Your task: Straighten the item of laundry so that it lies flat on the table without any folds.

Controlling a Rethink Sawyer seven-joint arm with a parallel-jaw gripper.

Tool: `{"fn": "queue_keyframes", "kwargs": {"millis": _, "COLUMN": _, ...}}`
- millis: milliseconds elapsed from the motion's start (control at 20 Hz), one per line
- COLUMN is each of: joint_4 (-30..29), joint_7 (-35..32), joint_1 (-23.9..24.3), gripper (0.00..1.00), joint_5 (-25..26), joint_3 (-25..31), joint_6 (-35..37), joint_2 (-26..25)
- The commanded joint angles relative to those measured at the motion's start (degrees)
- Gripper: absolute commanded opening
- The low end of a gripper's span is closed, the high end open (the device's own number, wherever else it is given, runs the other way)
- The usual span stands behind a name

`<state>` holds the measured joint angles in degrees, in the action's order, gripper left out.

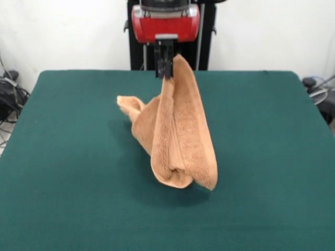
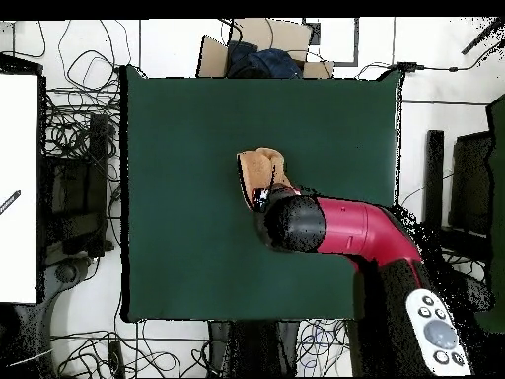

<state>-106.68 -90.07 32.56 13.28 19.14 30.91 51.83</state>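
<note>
End effector (image 1: 165, 70) pinches towel (image 1: 178, 136) corner; towel hangs folded, long axis approx. vertical, bottom on bench (image 1: 63, 157); overhead, arm hides most.

I'm looking at the towel (image 1: 175, 136): thick terry cloth, nubby and matt, soft pile all over. The table (image 1: 68, 172) under it wears a dark green felt-like cover, flat and dull, no shine anywhere. At twelve o'clock from the towel, the gripper (image 1: 165, 73) reads as black, matt hard parts, and the arm (image 2: 345, 227) shell above is glossy red plastic catching highlights.
</note>
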Motion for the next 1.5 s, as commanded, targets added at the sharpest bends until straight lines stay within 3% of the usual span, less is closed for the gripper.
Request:
{"fn": "queue_keyframes", "kwargs": {"millis": 50, "joint_4": -5.0, "joint_7": 0.2, "joint_1": 0.9, "gripper": 0.00, "joint_5": -3.6, "joint_3": 3.2, "joint_6": 9.1, "joint_2": 6.2}}
{"fn": "queue_keyframes", "kwargs": {"millis": 650, "joint_4": -4.7, "joint_7": -0.3, "joint_1": 0.0, "gripper": 0.00, "joint_5": -3.9, "joint_3": 2.3, "joint_6": 10.7, "joint_2": 9.1}}
{"fn": "queue_keyframes", "kwargs": {"millis": 1150, "joint_4": -8.3, "joint_7": -1.5, "joint_1": -0.4, "gripper": 0.00, "joint_5": -5.6, "joint_3": 1.4, "joint_6": 9.5, "joint_2": 12.6}}
{"fn": "queue_keyframes", "kwargs": {"millis": 1500, "joint_4": -5.2, "joint_7": -0.7, "joint_1": -0.5, "gripper": 0.00, "joint_5": -4.8, "joint_3": 1.4, "joint_6": 12.6, "joint_2": 12.1}}
